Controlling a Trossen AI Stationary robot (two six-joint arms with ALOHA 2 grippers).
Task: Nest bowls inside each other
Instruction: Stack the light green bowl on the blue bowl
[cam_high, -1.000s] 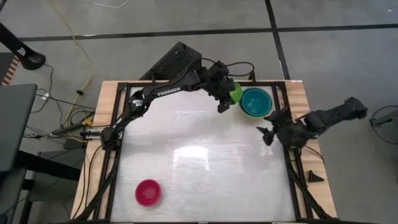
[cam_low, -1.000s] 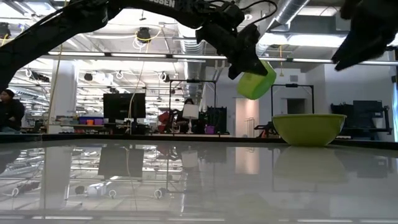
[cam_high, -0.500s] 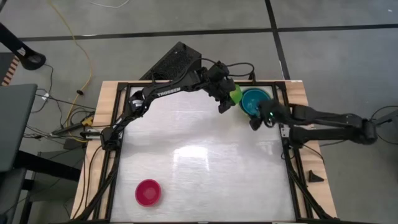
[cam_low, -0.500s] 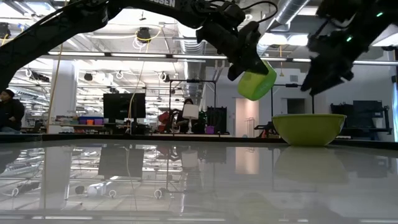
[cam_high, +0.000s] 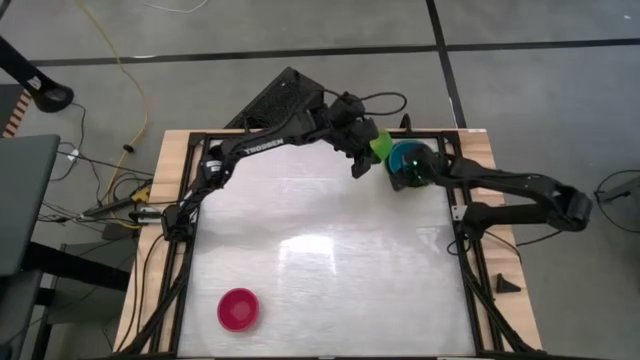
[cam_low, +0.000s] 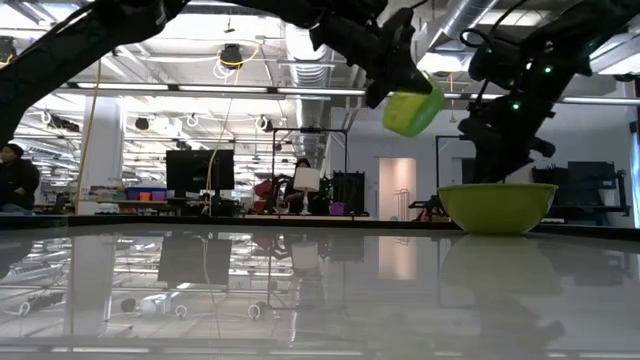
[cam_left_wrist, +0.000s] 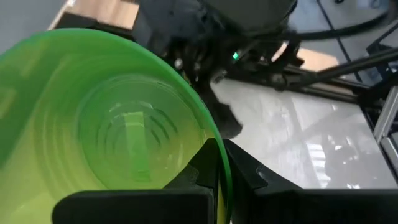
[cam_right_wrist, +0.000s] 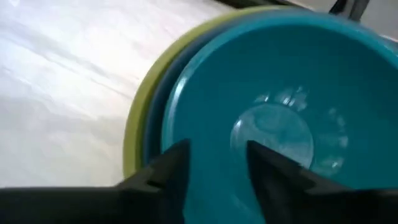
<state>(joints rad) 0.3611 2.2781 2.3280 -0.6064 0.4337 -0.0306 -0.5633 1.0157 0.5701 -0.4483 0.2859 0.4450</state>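
Note:
My left gripper (cam_high: 362, 160) is shut on the small lime green bowl (cam_high: 379, 146), held in the air just left of the stack at the table's far right. That stack is the teal bowl (cam_right_wrist: 273, 74) inside the dark blue bowl (cam_right_wrist: 159, 99) inside the olive-green bowl (cam_low: 497, 207), which sits on the table on its base. My right gripper (cam_right_wrist: 217, 155) is open over the stack's edge, one finger above the teal rim and one above its hollow. The magenta bowl (cam_high: 238, 309) sits alone on the table near the front left. My left gripper pinches the lime bowl's rim (cam_left_wrist: 217, 177), one finger inside the bowl and one outside. The bowl is lifted clear and tilted, its mouth turned toward the gripper (cam_low: 412, 108). I cannot tell whether my right gripper touches the teal bowl.
A black device (cam_high: 285, 95) lies past the table's far edge. The wide white middle of the table (cam_high: 320, 250) is free room. A dark frame runs along the table's sides (cam_high: 458, 230). A person (cam_low: 12, 180) stands far off in the room.
My right gripper has swung from the table's right edge toward the stack and come down over the teal bowl, turning as it went. My left gripper has risen a little with the lime bowl, which stays tilted and clear of the table.

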